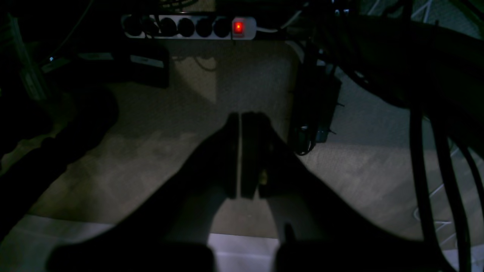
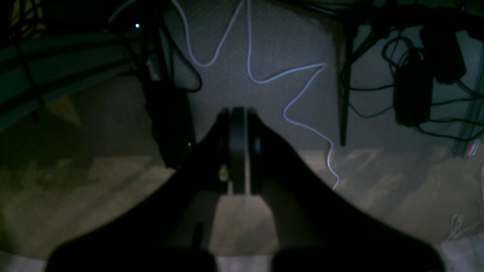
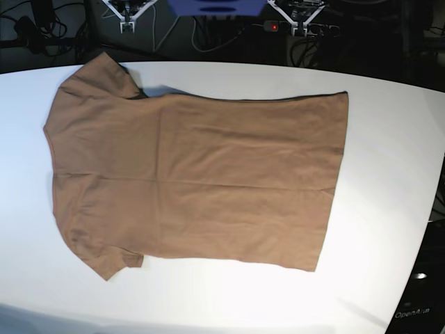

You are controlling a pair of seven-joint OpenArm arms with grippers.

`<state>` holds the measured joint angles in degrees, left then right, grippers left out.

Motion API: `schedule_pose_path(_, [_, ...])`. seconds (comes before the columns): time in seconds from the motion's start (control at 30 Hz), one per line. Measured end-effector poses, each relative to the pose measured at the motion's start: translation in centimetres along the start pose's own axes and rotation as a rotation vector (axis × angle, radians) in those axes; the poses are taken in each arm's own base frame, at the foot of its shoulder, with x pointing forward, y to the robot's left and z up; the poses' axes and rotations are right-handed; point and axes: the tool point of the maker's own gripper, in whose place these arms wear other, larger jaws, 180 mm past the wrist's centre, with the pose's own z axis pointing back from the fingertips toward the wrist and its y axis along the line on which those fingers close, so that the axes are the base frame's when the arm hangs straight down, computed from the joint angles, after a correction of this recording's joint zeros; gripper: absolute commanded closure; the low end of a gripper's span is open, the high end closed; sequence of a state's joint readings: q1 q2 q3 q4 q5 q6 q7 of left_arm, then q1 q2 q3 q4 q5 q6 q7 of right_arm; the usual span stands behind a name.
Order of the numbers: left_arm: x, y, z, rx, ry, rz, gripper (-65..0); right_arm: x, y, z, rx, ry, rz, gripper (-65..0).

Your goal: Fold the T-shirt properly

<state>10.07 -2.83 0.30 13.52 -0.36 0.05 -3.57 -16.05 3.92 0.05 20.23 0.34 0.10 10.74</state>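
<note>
Cloth spread flat: the tan T-shirt [image 3: 198, 177] lies unfolded across the white surface [image 3: 389, 139], sleeves at nine o'clock, hem at three. Soft, light, limp, I judge; best pinched at the hem corners. My left hand [image 1: 240, 155] and right hand [image 2: 238, 151] hang pressed together, empty, above the floor.

Little of the robot's body is shown. In each wrist view a claw is seen as a dark, nearly black silhouette: two broad shoulders taper forward into a pair of flat, straight fingers. On the left claw [image 1: 240, 155] a small yellowish spot is visible beside one finger; a similar pale spot is seen on the right claw [image 2: 239, 149]. In the base view, only pale metal brackets and a blue part are seen along the top edge.
</note>
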Motion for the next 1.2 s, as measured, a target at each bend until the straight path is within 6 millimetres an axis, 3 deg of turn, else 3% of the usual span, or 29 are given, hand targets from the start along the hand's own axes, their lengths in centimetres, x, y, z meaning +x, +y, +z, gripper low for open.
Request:
schedule_pose_path(0.2, [2.6, -0.1, -0.3, 0.0, -0.047, 0.004, -0.7, 1.1, 0.0, -0.2, 0.0, -0.023, -0.001, -0.1])
schedule_pose_path(0.37, [1.3, -0.7, -0.2, -0.009, -0.02, 0.006, -0.7, 0.8, 0.5, -0.2, 0.004, -0.018, -0.007, -0.1])
schedule_pose_path(0.5, [1.8, -1.3, -0.2, -0.018, -0.03, 0.008, -0.7, 0.7, 0.8, -0.1, 0.011, -0.017, -0.009, -0.1])
schedule_pose_path(1.1, [1.9, -0.4, -0.2, -0.006, -0.033, 0.0, -0.7, -0.1, 0.7, 0.2, 0.009, -0.017, -0.007, 0.0])
schedule_pose_path(1.2, [3.0, -0.3, 0.0, -0.007, -0.071, -0.001, -0.7, -0.6, 0.7, 0.4, 0.01, -0.009, -0.006, 0.0])
